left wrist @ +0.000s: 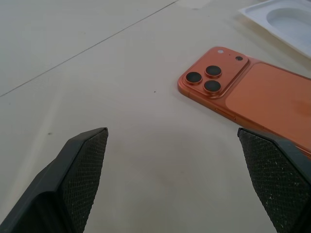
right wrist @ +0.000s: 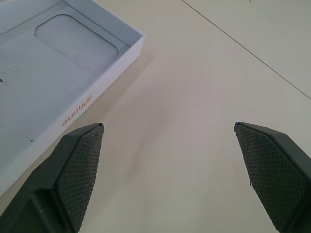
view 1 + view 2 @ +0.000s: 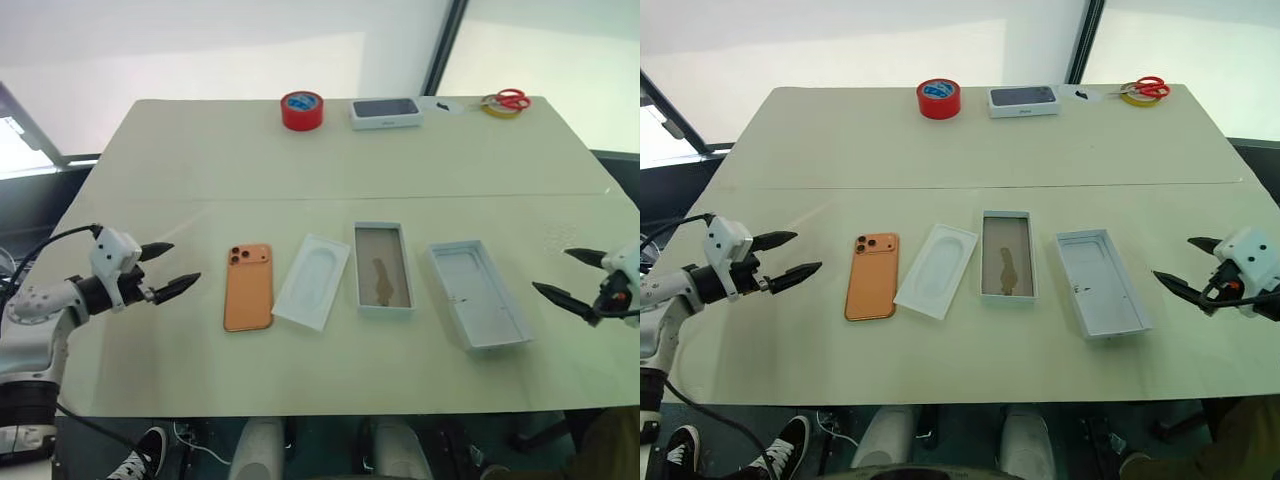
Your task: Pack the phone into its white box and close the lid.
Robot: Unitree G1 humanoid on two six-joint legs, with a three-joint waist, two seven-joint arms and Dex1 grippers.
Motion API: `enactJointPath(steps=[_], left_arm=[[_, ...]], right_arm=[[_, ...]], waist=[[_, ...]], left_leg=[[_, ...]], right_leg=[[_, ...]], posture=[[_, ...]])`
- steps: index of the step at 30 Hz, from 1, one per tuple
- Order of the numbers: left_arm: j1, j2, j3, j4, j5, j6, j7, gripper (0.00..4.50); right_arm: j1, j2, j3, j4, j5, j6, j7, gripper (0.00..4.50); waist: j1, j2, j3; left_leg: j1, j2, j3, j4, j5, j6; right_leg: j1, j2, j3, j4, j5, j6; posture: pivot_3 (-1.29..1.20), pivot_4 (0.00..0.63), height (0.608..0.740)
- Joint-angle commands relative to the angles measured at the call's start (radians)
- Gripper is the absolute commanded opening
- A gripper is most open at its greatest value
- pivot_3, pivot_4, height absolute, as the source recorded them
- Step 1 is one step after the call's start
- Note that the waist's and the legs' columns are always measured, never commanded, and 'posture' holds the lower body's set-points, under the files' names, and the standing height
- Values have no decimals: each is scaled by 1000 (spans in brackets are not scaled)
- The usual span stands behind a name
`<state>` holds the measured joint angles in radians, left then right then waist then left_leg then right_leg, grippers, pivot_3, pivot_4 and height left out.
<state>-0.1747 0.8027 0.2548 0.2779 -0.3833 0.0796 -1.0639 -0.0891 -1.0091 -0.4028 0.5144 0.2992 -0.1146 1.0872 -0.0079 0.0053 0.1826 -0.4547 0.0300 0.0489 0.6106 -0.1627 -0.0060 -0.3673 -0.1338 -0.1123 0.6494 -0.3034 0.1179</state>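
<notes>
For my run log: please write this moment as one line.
phone: on table, untouched | white box: open, empty | lid: off, beside box | left gripper: open | right gripper: open

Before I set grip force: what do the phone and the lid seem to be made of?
The phone: smooth matte orange back, probably metal or coated glass, judging by its even sheen and the raised block of dark glassy lenses. The lid: thin white cardboard by the look, matte, with crisp folded walls and orange lettering printed outside.

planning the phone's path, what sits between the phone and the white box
The thin white insert with a rounded recess lies between the phone and the white box, touching the phone at one corner. The left eye view shows it.
</notes>
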Motion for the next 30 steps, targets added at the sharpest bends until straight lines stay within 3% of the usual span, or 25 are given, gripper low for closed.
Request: enactJointPath(steps=[1,20,30], left_arm=[[11,15,34,-22,1,-44,-3,4482],[60,3,44,-150,-18,-108,-31,4482],[34,0,-18,-225,20,54,72,4482]], right_arm=[[7,-41,-39,8,5,-15,14,4500],[-23,-16,14,-75,12,54,4,4500],[-38,-5,15,-167,46,99,7,4500]], waist=[[0,0,0],[0,0,0],[0,0,0]], left_leg=[[0,0,0,0,0,0],[0,1,2,0,0,0],[0,1,2,0,0,0]], right_leg=[[0,0,0,0,0,0],[-1,0,1,0,0,-1],[-1,0,1,0,0,-1]], posture=[[0,150,740],[0,150,740],[0,150,740]])
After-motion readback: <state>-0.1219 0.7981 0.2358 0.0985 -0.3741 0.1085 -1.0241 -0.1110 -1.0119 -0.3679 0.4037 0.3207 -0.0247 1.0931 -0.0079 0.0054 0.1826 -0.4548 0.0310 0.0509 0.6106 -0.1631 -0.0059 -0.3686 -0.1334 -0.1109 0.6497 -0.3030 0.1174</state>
